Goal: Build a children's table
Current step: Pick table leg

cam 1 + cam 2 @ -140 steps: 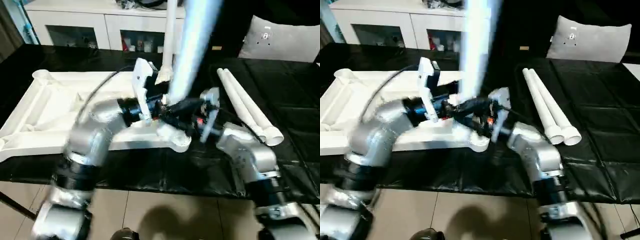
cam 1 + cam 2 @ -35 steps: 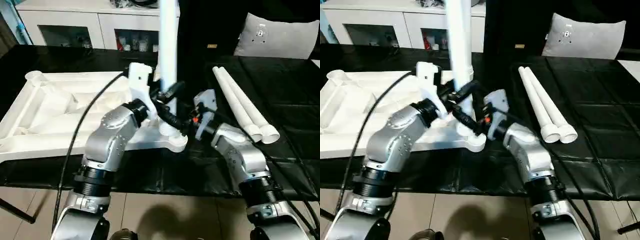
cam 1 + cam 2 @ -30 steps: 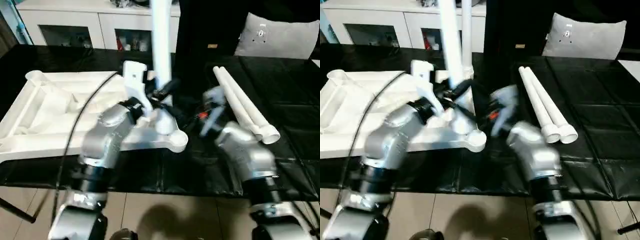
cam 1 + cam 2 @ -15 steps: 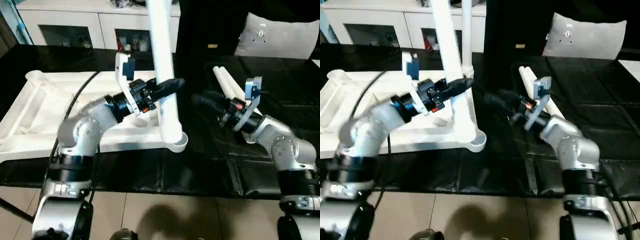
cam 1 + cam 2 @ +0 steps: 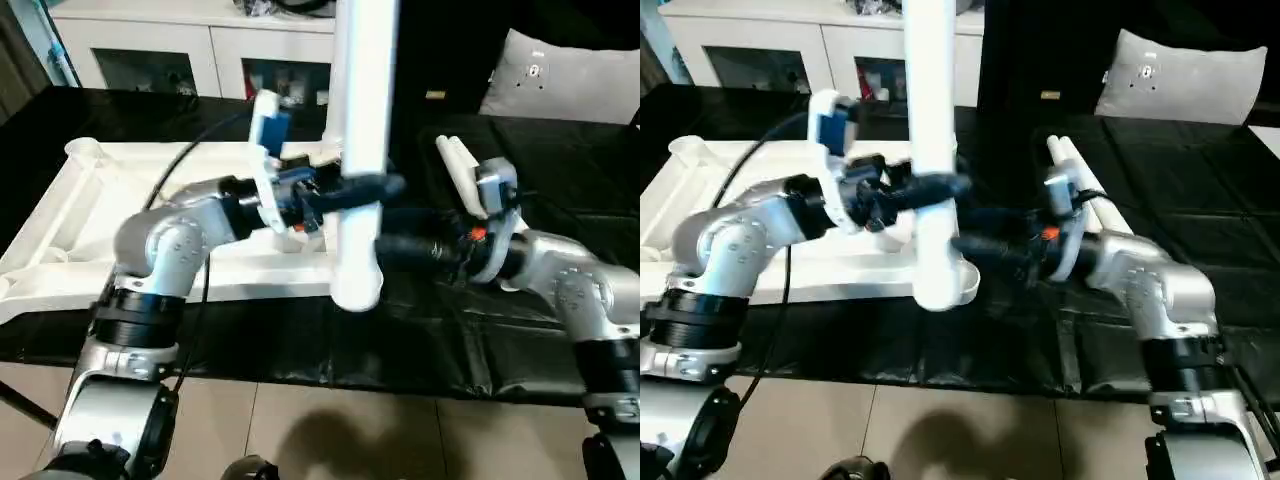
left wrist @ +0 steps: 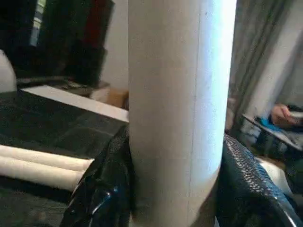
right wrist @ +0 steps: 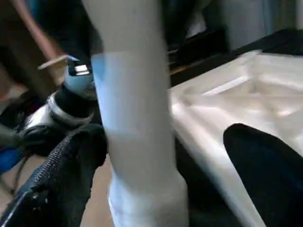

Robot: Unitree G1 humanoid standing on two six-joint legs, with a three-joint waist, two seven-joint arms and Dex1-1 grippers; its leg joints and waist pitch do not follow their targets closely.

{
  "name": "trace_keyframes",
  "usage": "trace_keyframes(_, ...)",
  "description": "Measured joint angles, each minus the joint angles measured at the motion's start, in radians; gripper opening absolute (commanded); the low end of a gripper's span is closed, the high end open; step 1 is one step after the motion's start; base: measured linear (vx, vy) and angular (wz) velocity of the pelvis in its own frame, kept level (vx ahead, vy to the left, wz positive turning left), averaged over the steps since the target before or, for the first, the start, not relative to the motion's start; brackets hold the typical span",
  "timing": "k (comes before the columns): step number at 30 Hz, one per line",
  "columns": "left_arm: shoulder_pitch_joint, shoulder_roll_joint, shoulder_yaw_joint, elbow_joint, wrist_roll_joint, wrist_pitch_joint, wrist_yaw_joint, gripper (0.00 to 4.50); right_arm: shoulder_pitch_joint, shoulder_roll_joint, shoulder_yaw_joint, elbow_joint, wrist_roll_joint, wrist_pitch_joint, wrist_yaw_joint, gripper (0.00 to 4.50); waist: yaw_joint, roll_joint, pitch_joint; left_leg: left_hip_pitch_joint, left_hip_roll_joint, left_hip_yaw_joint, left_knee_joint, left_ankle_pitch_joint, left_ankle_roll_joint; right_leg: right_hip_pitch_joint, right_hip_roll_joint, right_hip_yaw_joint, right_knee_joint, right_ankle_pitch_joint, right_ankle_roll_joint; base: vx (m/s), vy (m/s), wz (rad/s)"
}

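The white ribbed tabletop [image 5: 70,215] lies underside up on the black-covered table. My left gripper [image 5: 365,188] is shut on a white tube leg [image 5: 358,130], with black fingers [image 6: 102,194] on both sides of it. The leg stands nearly upright. Its flared end [image 5: 938,285] hangs in front of the near right corner socket [image 5: 967,280]; I cannot tell whether they touch. My right gripper [image 5: 398,248] is open low just short of the same leg [image 7: 137,132], one finger [image 7: 66,175] close beside it. Two more legs [image 5: 455,165] lie side by side to the right.
A white cabinet with glass doors [image 5: 150,60] stands behind the table. A grey cushion [image 5: 560,80] sits at the back right. Black sheeting [image 5: 570,190] covers the table's right side, and tan floor [image 5: 300,430] lies below the front edge.
The leg has swung from tilted to nearly upright in my left gripper. My right gripper has opened and moved a little, still near the held leg.
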State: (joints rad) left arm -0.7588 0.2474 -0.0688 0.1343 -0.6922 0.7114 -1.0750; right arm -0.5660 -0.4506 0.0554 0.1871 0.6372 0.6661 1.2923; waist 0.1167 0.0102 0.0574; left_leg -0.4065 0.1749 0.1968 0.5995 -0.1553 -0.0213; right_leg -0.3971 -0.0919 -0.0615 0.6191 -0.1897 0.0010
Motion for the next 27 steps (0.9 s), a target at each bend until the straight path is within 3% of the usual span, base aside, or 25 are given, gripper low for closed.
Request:
trace_keyframes(5, 0.0, -0.004, -0.021, -0.001, 0.001, -0.002, -0.024, 1.89, -0.03, 0.003, 0.027, 0.013, -0.02, -0.008, 0.013, 4.5, -0.001, 0.0, 0.0, 0.0, 0.0, 0.0, 0.0, 0.0, 0.0, -0.001, 0.0, 0.0, 0.002, 0.0, 0.0, 0.0, 0.0, 0.0)
trace_keyframes(27, -0.019, -0.008, -0.07, -0.003, 0.059, -0.062, -0.066, 1.89, -0.038, -0.017, 0.082, 0.017, -0.022, 0.021, 0.113, 2.64, 0.0, 0.0, 0.0, 0.0, 0.0, 0.0, 0.003, 0.0, 0.0, -0.001, 0.0, 0.0, 0.005, 0.0, 0.0, 0.0, 0.0, 0.0)
